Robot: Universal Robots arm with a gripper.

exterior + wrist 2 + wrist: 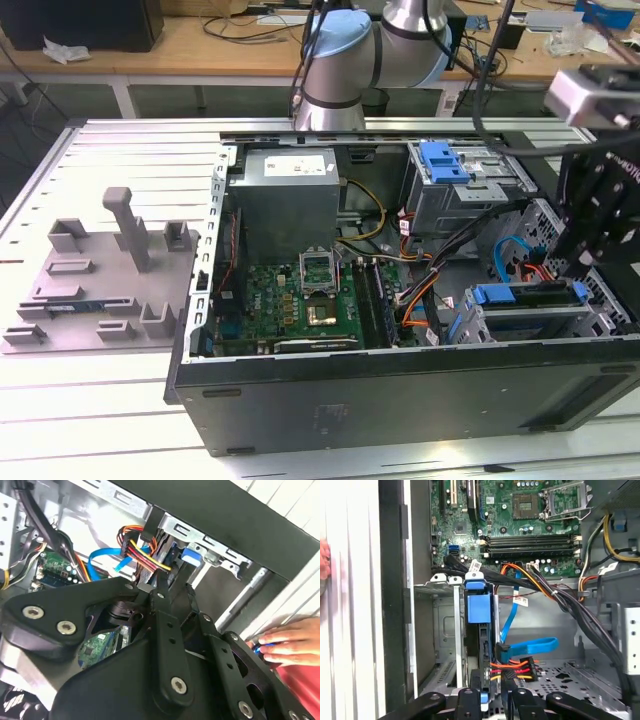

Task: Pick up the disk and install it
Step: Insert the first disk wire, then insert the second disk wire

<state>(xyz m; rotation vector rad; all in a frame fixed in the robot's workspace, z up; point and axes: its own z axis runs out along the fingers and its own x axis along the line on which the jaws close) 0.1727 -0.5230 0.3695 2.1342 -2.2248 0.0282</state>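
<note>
The black linkage gripper (492,700) is seen at the lower drive cage of the open black tower computer case (400,395); its fingertips are cut off in the first wrist view and hidden behind its own links in the second wrist view, so whether anything is clamped cannot be told. The blue-framed silver-grey disk (482,630) stands on edge in that cage, between grey metal rails, its blue tab (479,608) toward the green motherboard (520,525). Orange, red and blue cables (520,665) crowd just beside it. Little free room is left around the cage. A hand (287,640) rests outside the case wall
</note>
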